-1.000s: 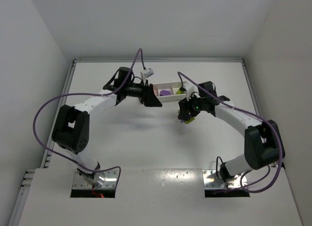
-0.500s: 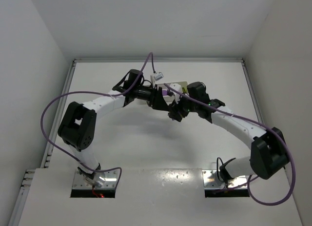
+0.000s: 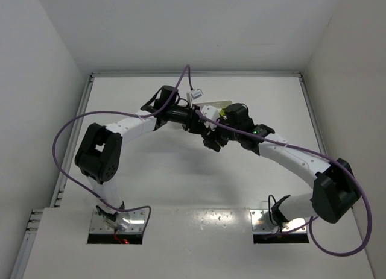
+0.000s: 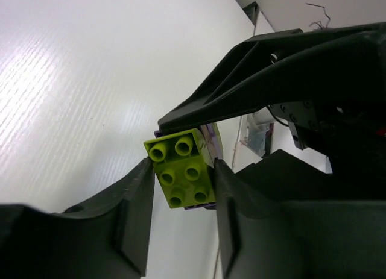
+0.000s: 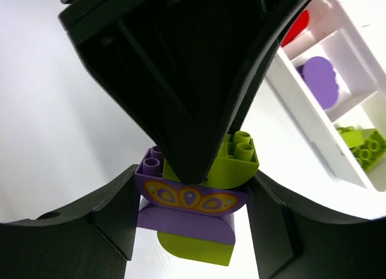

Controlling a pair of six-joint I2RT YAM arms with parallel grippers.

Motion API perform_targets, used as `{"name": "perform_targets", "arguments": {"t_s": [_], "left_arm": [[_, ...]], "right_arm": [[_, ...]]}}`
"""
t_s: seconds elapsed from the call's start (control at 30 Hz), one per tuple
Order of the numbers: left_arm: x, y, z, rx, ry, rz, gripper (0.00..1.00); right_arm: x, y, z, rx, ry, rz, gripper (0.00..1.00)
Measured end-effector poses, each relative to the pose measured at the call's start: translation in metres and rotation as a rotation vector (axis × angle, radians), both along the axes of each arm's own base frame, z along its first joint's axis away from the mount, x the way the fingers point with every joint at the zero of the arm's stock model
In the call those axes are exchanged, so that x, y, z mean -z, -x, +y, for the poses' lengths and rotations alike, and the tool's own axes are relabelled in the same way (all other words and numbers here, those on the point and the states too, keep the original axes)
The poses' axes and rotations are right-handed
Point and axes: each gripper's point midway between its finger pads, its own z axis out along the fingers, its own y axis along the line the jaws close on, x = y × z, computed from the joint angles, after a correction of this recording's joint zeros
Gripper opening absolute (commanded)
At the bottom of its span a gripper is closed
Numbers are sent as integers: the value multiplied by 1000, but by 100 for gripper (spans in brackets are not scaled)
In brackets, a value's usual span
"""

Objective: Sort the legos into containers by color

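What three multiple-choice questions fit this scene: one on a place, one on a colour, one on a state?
1. Where is the lego clump?
A) lying by the arm bases
B) between the left gripper and right gripper
C) on the wall

2. What colour is the piece in the tray's middle compartment?
A) blue
B) orange
C) purple

3. How is the right gripper?
A) shut on the clump
B) wide open, empty
C) folded away

Answers: 1 B, both wrist views show it gripped; 2 C, a purple piece lies there; 3 A, it presses the clump's sides.
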Motion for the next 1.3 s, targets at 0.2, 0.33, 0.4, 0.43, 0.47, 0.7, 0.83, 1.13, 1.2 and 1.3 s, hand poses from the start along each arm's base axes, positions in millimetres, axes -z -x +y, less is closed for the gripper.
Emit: {"name": "perform_targets", "arguments": {"t_s": [0.2,0.33,0.4,0.43,0.47,0.7,0.83,1.13,1.2,1.3], "left_arm": [[-5,-4,4,-7,19,11,21],[-10,-8,8,-2,45,4,19],[-15,-12,16,-3,63,9,19],[-18,-18,20,-12,70,8,19],[-23,-26,25,-23,80,1,19],[-58,-102,19,-102,115,-138,22],[-56,-143,-8,-167,74,-204,25],[21,-172,-66,-220,-75,-214,34],[33,-179,-70,-230,-94,-214,36],[46,-193,-73,-252,-114,-232,39]], "right_arm": [[-3,-8,-2,33,6,-41,0],[-5,-9,-6,58,5,-75,0],[2,-11,-24,115,41,-75,0],[7,-11,-35,146,64,-66,0],[12,-12,-45,175,83,-58,0],[24,-13,-88,368,120,20,0],[23,-22,-115,540,75,96,0],[-28,-78,-155,881,-190,190,0],[-33,-86,-158,907,-230,210,0],[-35,-94,-157,928,-277,249,0]]}}
